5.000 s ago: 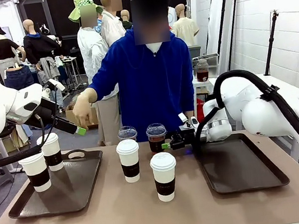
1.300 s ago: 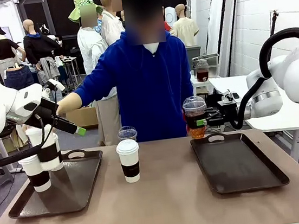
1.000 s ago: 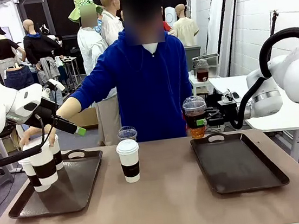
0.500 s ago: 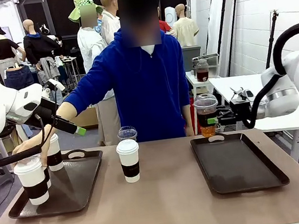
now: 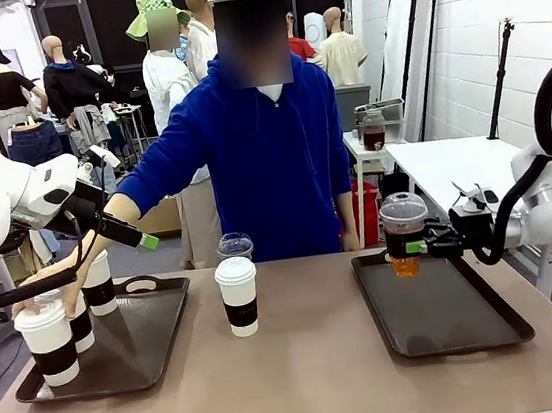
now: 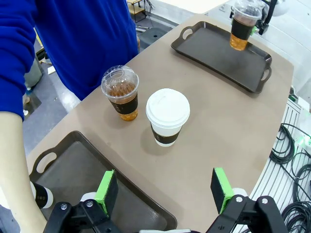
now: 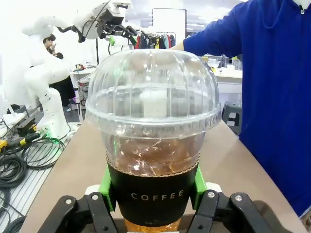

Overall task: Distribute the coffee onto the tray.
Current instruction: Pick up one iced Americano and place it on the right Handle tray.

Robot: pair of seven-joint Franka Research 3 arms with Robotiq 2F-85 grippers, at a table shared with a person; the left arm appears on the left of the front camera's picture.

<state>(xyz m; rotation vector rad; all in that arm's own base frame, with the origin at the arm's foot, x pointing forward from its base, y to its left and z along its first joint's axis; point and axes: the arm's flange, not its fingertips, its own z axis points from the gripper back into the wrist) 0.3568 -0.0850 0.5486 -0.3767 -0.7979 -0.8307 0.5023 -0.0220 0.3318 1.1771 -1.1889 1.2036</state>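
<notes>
My right gripper (image 5: 417,246) is shut on a clear dome-lidded cup of brown coffee (image 5: 404,235), holding it upright well above the far left part of the right tray (image 5: 453,331). In the right wrist view the green pads (image 7: 105,187) press on the dark sleeve of that cup (image 7: 153,145). My left gripper (image 5: 142,239) hangs open and holds nothing, high over the left tray (image 5: 142,349). Three white lidded cups stand on that tray, and the person's hand (image 5: 52,285) rests on the front one (image 5: 49,341). A white cup (image 5: 238,295) and a clear cup (image 5: 235,247) stand mid-table.
The person in a blue top stands at the far side, one arm stretched over the left tray. From the left wrist view, the white cup (image 6: 167,115) and clear cup (image 6: 120,92) stand close together, with bare table between them and the right tray (image 6: 214,60).
My right gripper has carried the clear cup up and right over the right tray. The person's hand has brought a white cup down onto the left tray's front left corner.
</notes>
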